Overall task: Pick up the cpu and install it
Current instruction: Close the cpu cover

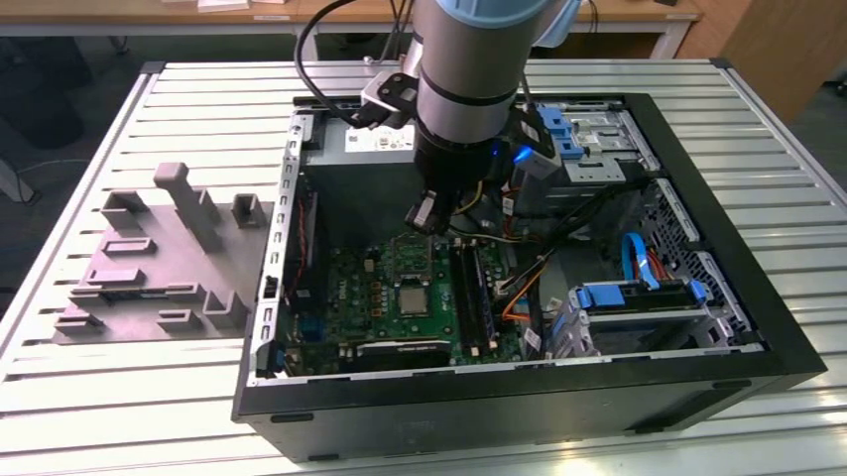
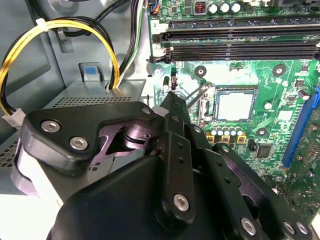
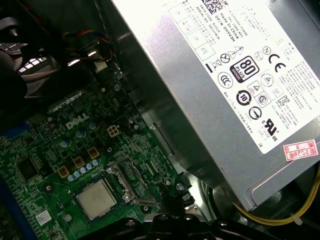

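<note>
A slatted desk (image 1: pixel 781 258) carries the open computer case (image 1: pixel 741 337); the tool (image 1: pixel 426 220) hangs above the motherboard. In both wrist views the cpu (image 2: pixel 235 106) (image 3: pixel 96 199) lies seated in its socket, tool narrowed, gripping nothing.

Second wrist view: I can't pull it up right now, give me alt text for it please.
The cpu sits flat in its metal-framed socket on the green motherboard, just ahead of the black pincer, whose tip is near the socket's edge. Black memory slots run across the board beyond the socket, and yellow cables loop over a grey metal box beside it.
</note>
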Robot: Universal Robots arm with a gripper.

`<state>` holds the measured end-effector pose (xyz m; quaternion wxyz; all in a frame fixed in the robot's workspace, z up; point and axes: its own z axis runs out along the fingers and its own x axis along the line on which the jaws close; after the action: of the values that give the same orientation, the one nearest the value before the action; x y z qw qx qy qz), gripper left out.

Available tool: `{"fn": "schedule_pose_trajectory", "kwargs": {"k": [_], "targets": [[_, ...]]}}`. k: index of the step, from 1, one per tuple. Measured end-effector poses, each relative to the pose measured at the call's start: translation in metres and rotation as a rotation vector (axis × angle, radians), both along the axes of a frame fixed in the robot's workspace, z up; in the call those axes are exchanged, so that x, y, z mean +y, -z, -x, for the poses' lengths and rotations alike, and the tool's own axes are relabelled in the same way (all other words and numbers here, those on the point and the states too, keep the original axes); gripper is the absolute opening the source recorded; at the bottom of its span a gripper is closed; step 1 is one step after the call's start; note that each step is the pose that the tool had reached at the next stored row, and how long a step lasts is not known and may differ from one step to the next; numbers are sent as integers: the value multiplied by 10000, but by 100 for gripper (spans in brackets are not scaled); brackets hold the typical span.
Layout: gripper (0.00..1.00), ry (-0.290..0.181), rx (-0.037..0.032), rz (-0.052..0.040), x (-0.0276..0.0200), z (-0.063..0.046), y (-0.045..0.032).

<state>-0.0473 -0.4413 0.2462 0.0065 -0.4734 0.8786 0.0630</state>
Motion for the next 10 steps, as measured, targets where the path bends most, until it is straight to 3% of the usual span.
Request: {"fn": "schedule_pose_trajectory", "kwargs": {"k": [7,10], "targets": [[11,-112,0,15,-6,9,-2],[11,-241,1,141,-9,12,-2]]}}
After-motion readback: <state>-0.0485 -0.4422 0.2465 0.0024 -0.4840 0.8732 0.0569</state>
